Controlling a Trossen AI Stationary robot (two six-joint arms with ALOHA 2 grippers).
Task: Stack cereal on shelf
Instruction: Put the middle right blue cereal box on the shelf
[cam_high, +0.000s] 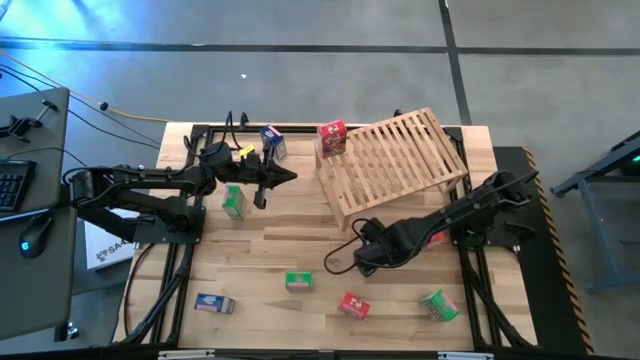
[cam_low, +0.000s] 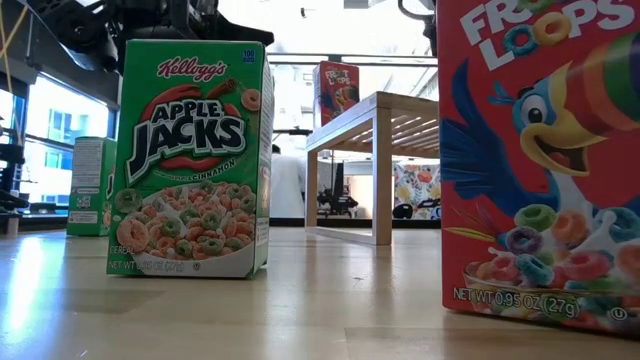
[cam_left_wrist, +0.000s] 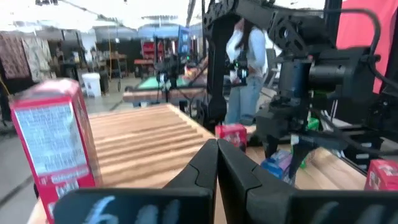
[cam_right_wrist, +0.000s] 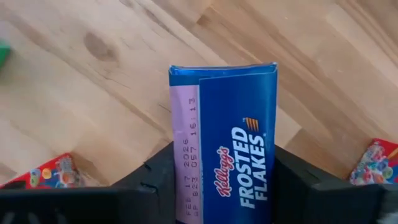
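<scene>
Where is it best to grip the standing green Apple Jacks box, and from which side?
Take the Apple Jacks box near its top, jaws across the thin depth, coming from above: it stands upright, with parallel front and back faces.

Off the table (cam_high: 300, 225) on my left side there's a grey desk (cam_high: 30, 250) with a keyboard (cam_high: 12, 185) and a mouse (cam_high: 35, 235) glowing blue on it. A yellow cable (cam_high: 120, 110) runs across the concrete floor (cam_high: 300, 70) behind the table. Beyond the table's far edge, a person (cam_left_wrist: 245, 68) in a light top and jeans is standing around.
</scene>
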